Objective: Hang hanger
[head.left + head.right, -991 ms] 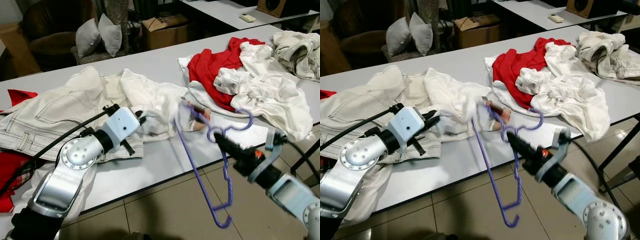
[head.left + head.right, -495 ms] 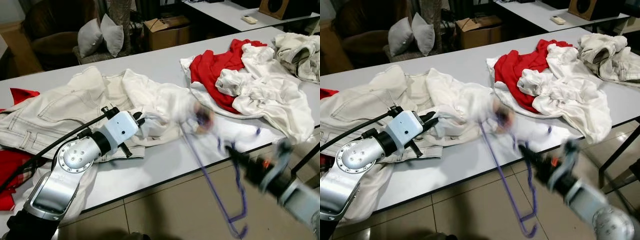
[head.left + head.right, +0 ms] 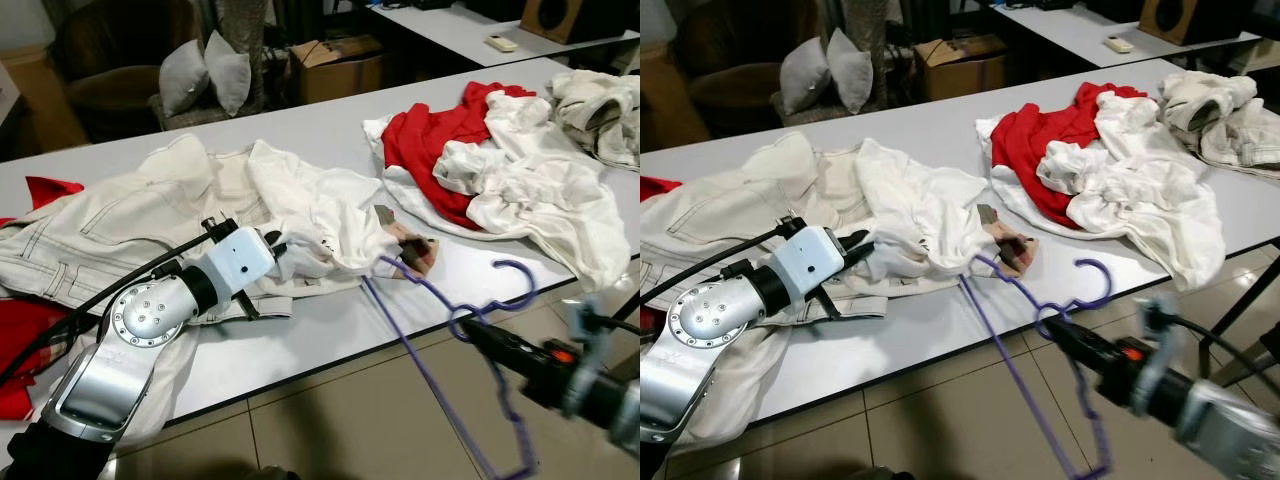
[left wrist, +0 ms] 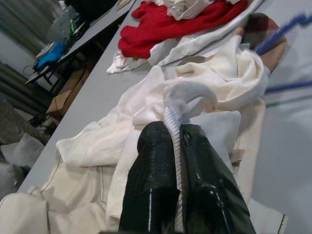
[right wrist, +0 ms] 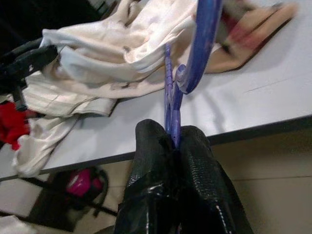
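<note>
Right pincer (image 3: 1065, 338) clamps hanger (image 3: 1012, 370) neck beside worktop (image 3: 300, 335) edge; left pincer (image 4: 178, 141) pinches shirt (image 3: 320, 215) collar, keeping opening ready.

Head pair: both eyes look forward and down from above onto the long grey table (image 3: 300, 330); the right eye sits slightly to the side, so the shared scene shifts leftward in it.
Left wrist: looks along the black-fingered left gripper (image 4: 178, 146), very near the crumpled cream-white garment (image 4: 214, 92); it faces across the table toward the red cloth (image 4: 161, 24).
Right wrist: looks along the black-fingered right gripper (image 5: 173, 141) from beyond the table's edge, facing back over the purple plastic hanger (image 5: 202, 39).
Shared: the cream-white garment appears in every view.
</note>
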Controlling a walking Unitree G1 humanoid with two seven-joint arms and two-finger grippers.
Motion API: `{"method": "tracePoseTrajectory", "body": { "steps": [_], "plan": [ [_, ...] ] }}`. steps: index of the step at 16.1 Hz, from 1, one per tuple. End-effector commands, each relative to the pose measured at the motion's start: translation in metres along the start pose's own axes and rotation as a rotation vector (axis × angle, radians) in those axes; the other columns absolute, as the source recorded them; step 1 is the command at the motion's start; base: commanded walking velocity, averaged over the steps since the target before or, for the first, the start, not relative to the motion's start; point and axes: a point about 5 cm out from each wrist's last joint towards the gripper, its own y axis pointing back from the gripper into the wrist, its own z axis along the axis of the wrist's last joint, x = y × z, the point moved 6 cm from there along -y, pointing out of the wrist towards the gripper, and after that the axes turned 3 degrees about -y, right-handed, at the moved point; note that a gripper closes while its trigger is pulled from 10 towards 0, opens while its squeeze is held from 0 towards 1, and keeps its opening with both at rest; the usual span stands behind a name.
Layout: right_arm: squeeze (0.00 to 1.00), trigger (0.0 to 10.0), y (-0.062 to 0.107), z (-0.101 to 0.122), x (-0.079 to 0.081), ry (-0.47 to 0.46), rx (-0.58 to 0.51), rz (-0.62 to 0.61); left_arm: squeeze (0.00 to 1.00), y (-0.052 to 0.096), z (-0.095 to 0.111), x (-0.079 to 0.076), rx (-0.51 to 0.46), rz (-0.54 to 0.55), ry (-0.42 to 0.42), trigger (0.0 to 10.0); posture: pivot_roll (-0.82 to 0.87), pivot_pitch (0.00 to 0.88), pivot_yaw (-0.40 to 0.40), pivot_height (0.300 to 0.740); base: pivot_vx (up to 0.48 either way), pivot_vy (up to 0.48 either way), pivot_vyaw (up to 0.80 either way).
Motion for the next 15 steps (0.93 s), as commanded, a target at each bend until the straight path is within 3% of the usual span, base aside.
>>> {"method": "tracePoseTrajectory", "body": {
  "steps": [1, 3, 4, 6, 7, 11, 12, 13, 15],
  "plan": [
    [0.0, 10.0, 0.007, 0.01, -0.003, 0.036, -0.031, -0.013, 0.0, 0.001, -0.004, -0.001, 0.017, -0.012, 0.002, 0.0, -0.17, 0.0, 0.097, 0.74, 0.0, 0.0, 0.0],
    [0.0, 10.0, 0.03, 0.037, -0.01, 0.114, -0.117, -0.04, 0.0, 0.001, -0.008, -0.004, 0.035, -0.019, 0.006, 0.0, -0.17, 0.0, 0.096, 0.74, 0.0, 0.0, 0.0],
    [0.0, 10.0, 0.039, 0.054, -0.007, 0.156, -0.197, -0.025, 0.0, 0.001, -0.011, -0.003, 0.044, -0.019, 0.005, 0.0, -0.17, 0.0, 0.091, 0.74, 0.0, 0.0, 0.0],
    [0.0, 10.0, 0.042, 0.059, 0.009, 0.146, -0.232, 0.065, 0.0, 0.001, -0.011, 0.0, 0.048, -0.01, 0.005, 0.0, -0.17, 0.0, 0.091, 0.74, 0.0, 0.0, 0.0],
    [0.0, 10.0, 0.039, 0.05, 0.014, 0.154, -0.192, 0.085, 0.0, 0.001, -0.012, 0.002, 0.049, -0.006, 0.006, 0.0, -0.17, 0.0, 0.094, 0.74, 0.0, 0.0, 0.0],
    [0.0, 10.0, 0.03, 0.017, 0.004, 0.146, -0.044, 0.025, 0.0, 0.0, -0.012, 0.002, 0.049, -0.007, 0.004, 0.0, -0.17, 0.0, 0.101, 0.74, 0.0, 0.0, 0.0],
    [0.0, 10.0, 0.028, 0.008, -0.026, 0.181, 0.019, -0.155, 0.0, -0.002, -0.011, 0.003, 0.047, -0.008, 0.004, 0.0, -0.17, 0.0, 0.101, 0.74, 0.0, 0.0, 0.0],
    [0.0, 10.0, 0.021, 0.009, -0.005, 0.163, -0.019, -0.038, 0.0, -0.003, -0.01, 0.003, 0.044, -0.012, 0.003, 0.0, -0.17, 0.0, 0.112, 0.74, 0.0, 0.0, 0.0],
    [0.0, 10.0, 0.016, 0.012, 0.0, 0.141, -0.067, -0.026, 0.0, -0.005, -0.008, 0.002, 0.036, -0.016, 0.003, 0.0, -0.18, 0.0, 0.114, 0.74, 0.0, 0.0, 0.0]
  ]
}}
